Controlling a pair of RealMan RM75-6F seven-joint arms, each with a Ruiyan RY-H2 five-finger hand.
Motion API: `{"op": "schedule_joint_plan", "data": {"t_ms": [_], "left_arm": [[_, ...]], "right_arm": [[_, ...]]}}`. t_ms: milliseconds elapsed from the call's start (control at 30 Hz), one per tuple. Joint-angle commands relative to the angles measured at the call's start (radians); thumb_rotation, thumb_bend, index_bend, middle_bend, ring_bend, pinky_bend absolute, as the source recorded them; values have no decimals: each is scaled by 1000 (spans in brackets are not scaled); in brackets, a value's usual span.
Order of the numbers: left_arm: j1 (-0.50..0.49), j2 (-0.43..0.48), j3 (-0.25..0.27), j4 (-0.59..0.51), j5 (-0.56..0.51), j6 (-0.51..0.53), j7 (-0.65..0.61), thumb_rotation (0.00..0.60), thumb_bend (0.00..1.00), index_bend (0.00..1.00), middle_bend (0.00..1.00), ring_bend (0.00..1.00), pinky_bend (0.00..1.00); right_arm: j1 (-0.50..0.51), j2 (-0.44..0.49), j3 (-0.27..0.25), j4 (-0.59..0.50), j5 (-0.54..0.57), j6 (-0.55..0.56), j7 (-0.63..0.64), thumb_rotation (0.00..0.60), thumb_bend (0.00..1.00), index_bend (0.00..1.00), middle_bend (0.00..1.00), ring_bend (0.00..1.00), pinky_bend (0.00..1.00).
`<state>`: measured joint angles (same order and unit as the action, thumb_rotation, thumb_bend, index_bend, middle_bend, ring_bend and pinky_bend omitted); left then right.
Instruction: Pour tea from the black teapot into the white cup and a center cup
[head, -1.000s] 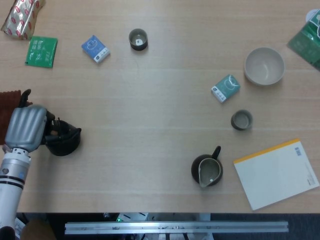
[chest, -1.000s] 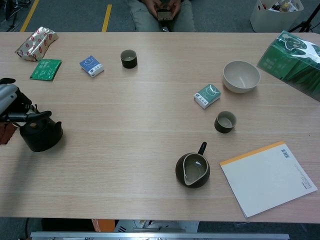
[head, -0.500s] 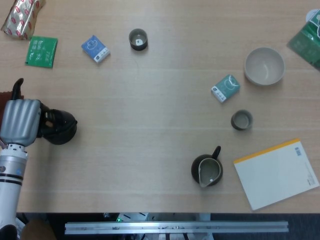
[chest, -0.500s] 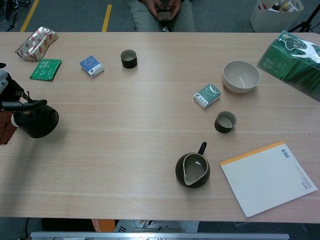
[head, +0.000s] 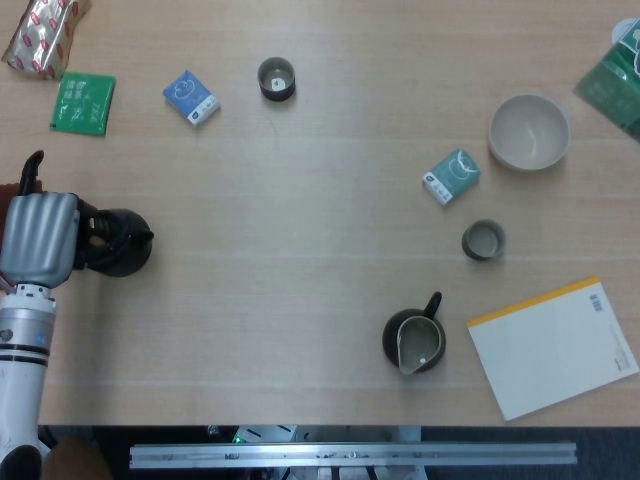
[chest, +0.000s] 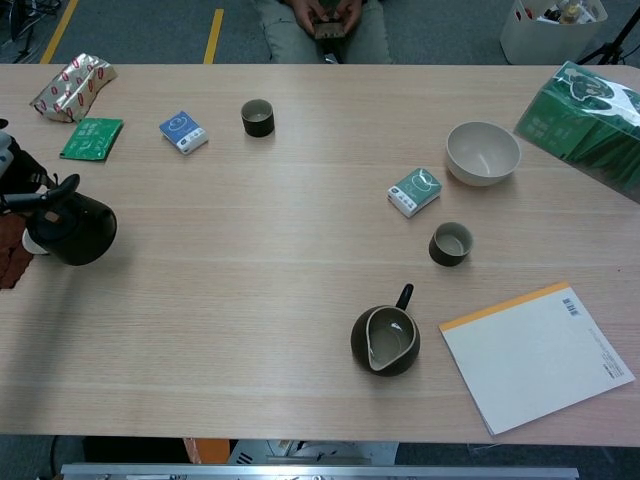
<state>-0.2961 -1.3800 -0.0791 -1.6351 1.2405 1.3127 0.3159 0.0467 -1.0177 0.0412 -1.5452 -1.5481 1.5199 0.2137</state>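
Silver and grey, your left hand (head: 40, 240) is at the far left edge of the counter (head: 300, 250), with its fingers wrapped around the handle side of the black teapot (head: 118, 242). From the chest view the teapot (chest: 70, 228) looks lifted a little and tipped, but you cannot be sure it is off the wood. Your right hand is not in either view.

Now look further out. Near the hand, at the back left, lie a green packet (head: 83, 103), a shiny red and gold bag (head: 40, 35) and a small blue box (head: 191, 97). Next to the blue box stands a small dark cup (head: 276, 78).

Far over on the right is the white cup (head: 528, 132), which looks like a wide bowl. Near it are a small teal box (head: 451, 176) and another small dark cup (head: 483, 240). Closer to you sits a dark pitcher (head: 414, 341), beside a notebook (head: 552, 346) with a yellow edge.

No tea has gone into the white cup yet, and it looks empty. You have only picked up the pot, I think. You must carry it all the way across, then pour twice. Which dark cup is the center one is not clear to me.
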Motion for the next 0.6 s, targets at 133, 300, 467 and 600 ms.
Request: {"op": "schedule_joint_plan", "data": {"t_ms": [133,300,467,600], "left_arm": [[5,-2,-3,3,10,8,-11,243,328,990,1000,858,67],[8,-4,-6,7,21,16,-22,288,328,971,1000,853,69],[10,2,-5,1,37,19,-33,337,328,952,1000,848,69],[13,3,-8,-1,55,30,-48,373,329,946,997,847,69]], "right_arm": [[1,1,0,-3,0,-3,-5,600,0,447,387,293,348],[3,1,-1,-8,-4,-6,-11,600,0,447,387,293,348],[4,3,-1,-14,-4,-10,-19,600,0,447,387,293,348],[6,6,-4,-22,-6,-16,-32,600,0,447,387,293,348]]}}
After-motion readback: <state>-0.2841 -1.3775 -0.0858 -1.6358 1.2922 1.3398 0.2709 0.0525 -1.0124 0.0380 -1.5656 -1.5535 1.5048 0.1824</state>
